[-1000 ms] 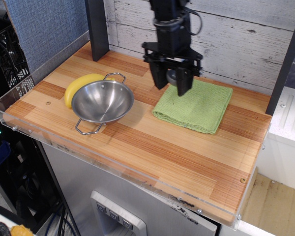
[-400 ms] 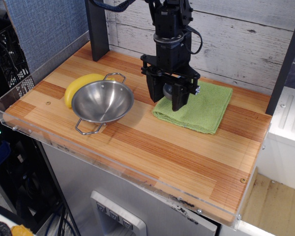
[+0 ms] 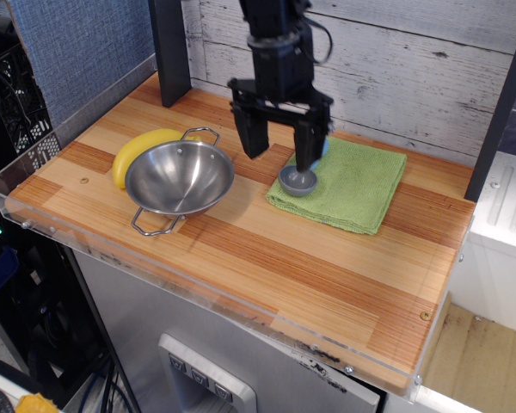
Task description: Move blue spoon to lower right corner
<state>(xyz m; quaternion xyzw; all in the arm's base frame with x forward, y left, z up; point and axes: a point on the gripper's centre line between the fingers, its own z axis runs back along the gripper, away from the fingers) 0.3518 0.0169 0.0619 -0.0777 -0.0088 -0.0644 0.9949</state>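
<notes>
A whitewashed plank wall (image 3: 430, 60) runs behind at twelve o'clock, a blue fabric panel (image 3: 77, 43) stands at ten o'clock, and a dark post (image 3: 170, 47) rises between them

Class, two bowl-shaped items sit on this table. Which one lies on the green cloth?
The blue spoon, with its small dark-grey bowl, lies on the green cloth; the larger steel bowl sits on bare wood.
</notes>
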